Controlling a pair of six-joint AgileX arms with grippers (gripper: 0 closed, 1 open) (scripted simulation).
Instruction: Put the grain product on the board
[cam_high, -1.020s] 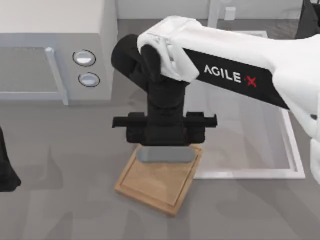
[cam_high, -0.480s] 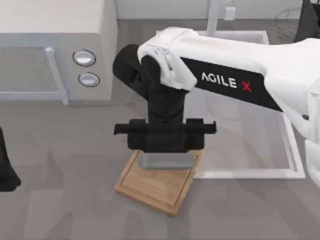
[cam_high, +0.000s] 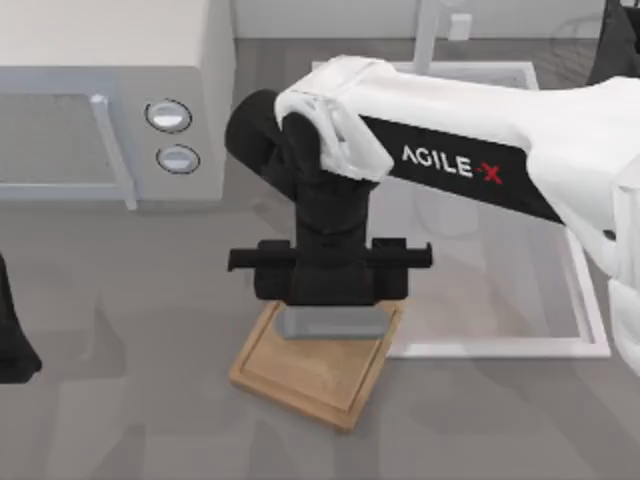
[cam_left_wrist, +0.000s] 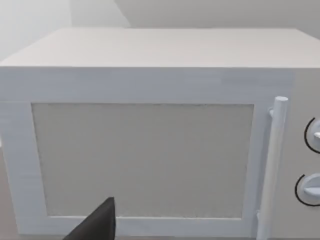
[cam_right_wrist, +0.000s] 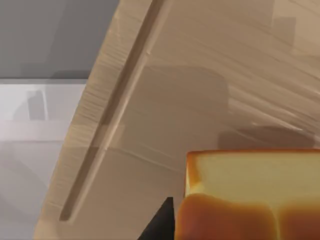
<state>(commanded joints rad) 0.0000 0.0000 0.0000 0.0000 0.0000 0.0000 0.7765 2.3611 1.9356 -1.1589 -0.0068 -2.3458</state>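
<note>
Hovering over the wooden cutting board (cam_high: 310, 375), the right gripper (cam_high: 330, 300) is seen clamped on a bread loaf (cam_right_wrist: 252, 195), judged light, soft, best held gently by its crusted sides.

Right arm (cam_high: 480, 130): long white shell segment, smooth and rounded, with a black panel running along its side. Panel carries white lettering "AGILE" followed by a red "X" (cam_high: 452, 164). White shell ends in a faceted, angular cap over a rounded black housing. Below that, a black column-shaped wrist section.

Right pincer (cam_high: 331, 322): matte black body with a wide black crossbar projecting to both sides, ends stepped and blocky. A grey flat block sits under the body. One dark pointed fingertip (cam_right_wrist: 161, 224) visible in the right wrist view.

Left arm (cam_high: 14, 345): black, glossy segment at counter edge. Left pincer: dark tapered fingertip (cam_left_wrist: 98, 223) visible.
</note>
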